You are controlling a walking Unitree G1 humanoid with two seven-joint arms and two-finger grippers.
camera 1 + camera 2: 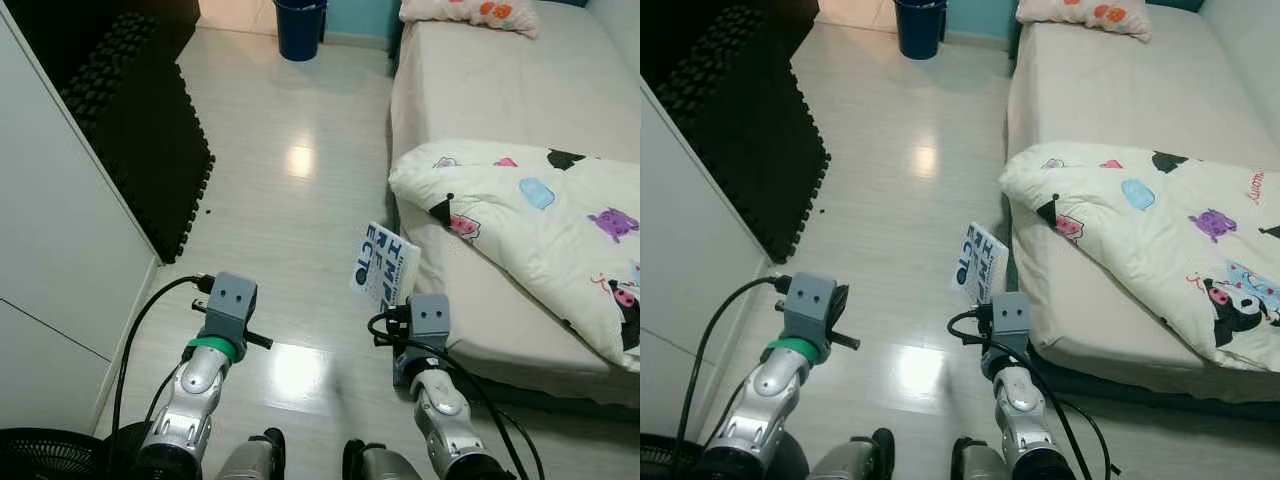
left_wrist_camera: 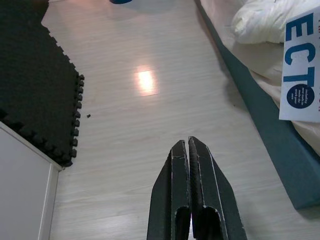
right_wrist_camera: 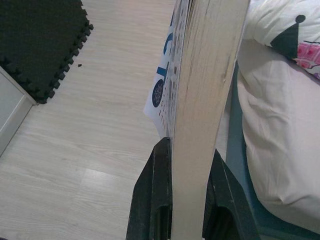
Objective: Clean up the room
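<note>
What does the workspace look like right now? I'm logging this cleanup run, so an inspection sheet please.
Surface: pale wood floor, glossy with light glare.
Job's things: book with blue lettering, held upright beside the bed.
Clutter: small dark speck by the black foam mat; rumpled cartoon-print duvet on the bed.
End effectors: right end effector shut on the book; left end effector shut, empty, above the floor.
Cables: black cables loop at both wrists.
Surroundings: blue bin, pillow, white cabinet, black fan.
</note>
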